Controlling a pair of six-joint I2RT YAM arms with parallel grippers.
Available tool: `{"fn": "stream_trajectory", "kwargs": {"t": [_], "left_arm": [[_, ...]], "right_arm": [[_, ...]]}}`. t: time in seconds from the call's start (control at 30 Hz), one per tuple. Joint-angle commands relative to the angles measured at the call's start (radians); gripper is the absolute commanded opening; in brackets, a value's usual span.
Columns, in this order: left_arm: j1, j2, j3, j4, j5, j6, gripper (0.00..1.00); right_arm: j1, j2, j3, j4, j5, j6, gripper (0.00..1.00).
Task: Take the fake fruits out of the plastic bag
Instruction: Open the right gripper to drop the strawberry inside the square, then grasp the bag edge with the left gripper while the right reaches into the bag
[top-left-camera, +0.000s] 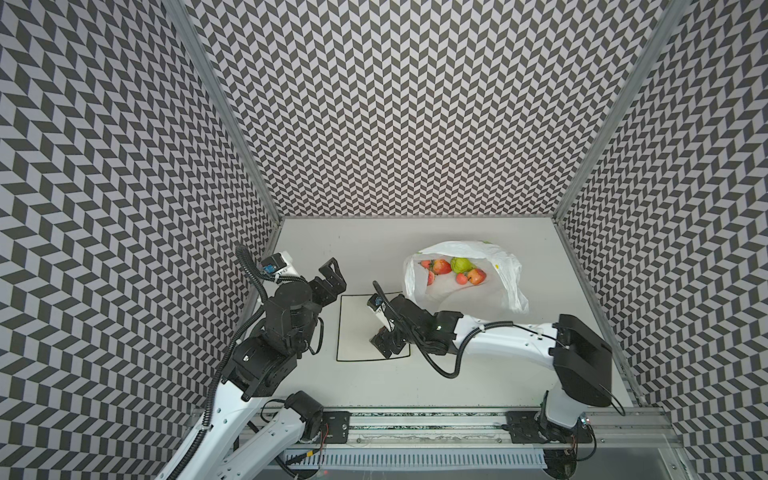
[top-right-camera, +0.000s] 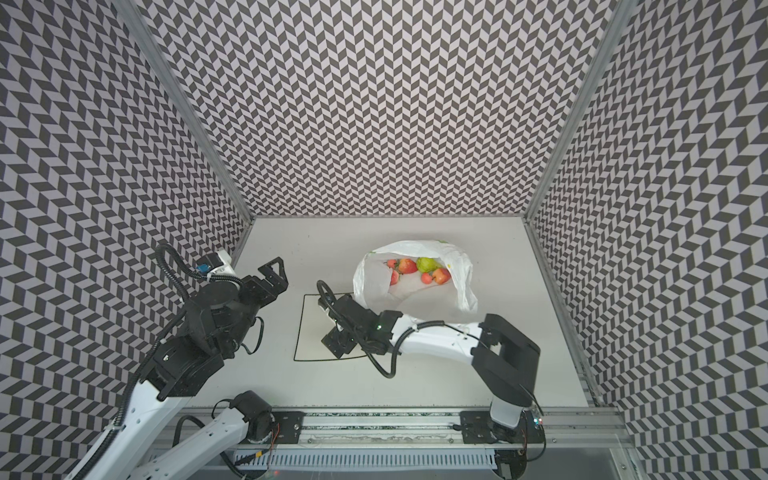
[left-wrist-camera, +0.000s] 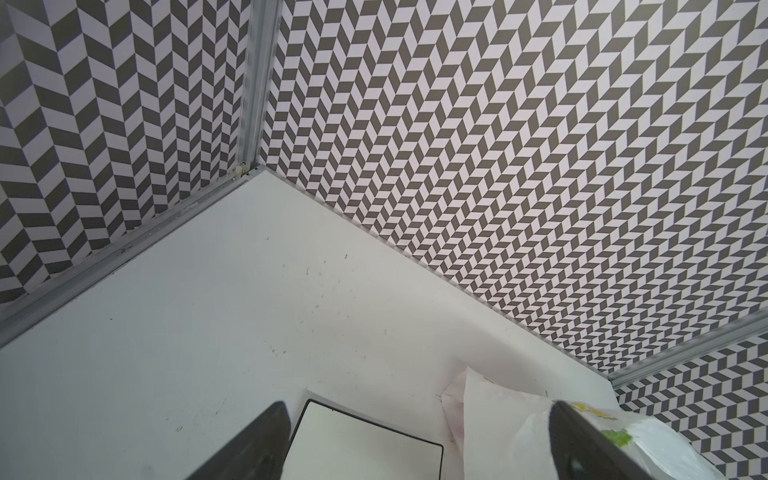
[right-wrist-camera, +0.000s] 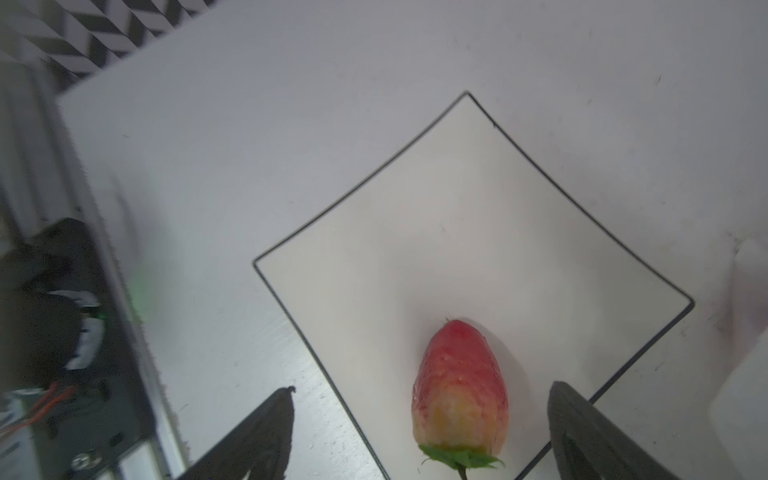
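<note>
The plastic bag (top-left-camera: 509, 286) (top-right-camera: 461, 286) lies open at the back right of the table, in both top views. Inside it are several fake fruits: red strawberries (top-left-camera: 441, 266) (top-right-camera: 407, 266), a green pear (top-left-camera: 460, 264) (top-right-camera: 426, 264) and a small orange-pink ball (top-left-camera: 461, 279). One more strawberry (right-wrist-camera: 459, 395) lies on the square plate (right-wrist-camera: 457, 228) (top-left-camera: 353, 328). My right gripper (right-wrist-camera: 422, 390) (top-left-camera: 384, 347) hangs open over it, its fingers apart from the fruit on either side. My left gripper (top-left-camera: 332, 270) (left-wrist-camera: 417, 419) is open and empty, raised left of the plate.
Patterned walls close in the table on the left, back and right. A metal rail (top-left-camera: 415, 419) with the arm bases runs along the front edge. The bag's near edge (left-wrist-camera: 498, 424) lies close to the plate's corner (left-wrist-camera: 365, 444).
</note>
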Motion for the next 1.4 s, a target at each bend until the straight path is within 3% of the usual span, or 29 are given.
{"fn": "stream_trajectory", "kwargs": {"t": [0.0, 0.2, 0.33, 0.43, 0.53, 0.63, 0.7, 0.87, 1.03, 1.2, 1.37], "left_arm": [[0.006, 0.006, 0.029, 0.039, 0.017, 0.022, 0.97], [0.005, 0.003, 0.010, 0.134, 0.109, 0.092, 0.97], [0.005, -0.001, -0.011, 0.224, 0.234, 0.150, 0.97], [0.005, 0.017, -0.017, 0.266, 0.375, 0.189, 0.97], [0.000, 0.053, -0.007, 0.254, 0.485, 0.169, 0.93], [-0.052, 0.084, -0.017, 0.238, 0.512, 0.117, 0.93], [-0.131, 0.114, -0.018, 0.225, 0.474, 0.095, 0.94], [-0.288, 0.205, -0.007, 0.215, 0.407, 0.054, 1.00], [-0.324, 0.301, -0.007, 0.192, 0.406, 0.026, 0.99], [-0.324, 0.367, -0.018, 0.209, 0.388, 0.034, 0.86], [-0.324, 0.417, -0.026, 0.236, 0.387, 0.044, 0.65]], "right_arm": [[0.033, -0.147, -0.044, 0.071, -0.152, -0.060, 0.90], [0.112, -0.398, -0.123, 0.084, -0.318, -0.094, 0.82], [0.113, -0.569, -0.215, 0.129, -0.292, -0.024, 0.78], [0.111, -0.679, -0.285, 0.138, -0.142, 0.049, 0.74], [0.101, -0.737, -0.328, 0.081, 0.133, 0.185, 0.66], [0.077, -0.729, -0.329, -0.018, 0.375, 0.383, 0.60], [0.038, -0.700, -0.328, -0.077, 0.434, 0.525, 0.57], [-0.049, -0.591, -0.339, -0.080, 0.417, 0.693, 0.55], [-0.107, -0.485, -0.368, 0.011, 0.348, 0.713, 0.55], [-0.194, -0.403, -0.392, 0.127, 0.260, 0.731, 0.55], [-0.290, -0.311, -0.376, 0.208, 0.193, 0.803, 0.55]]}}
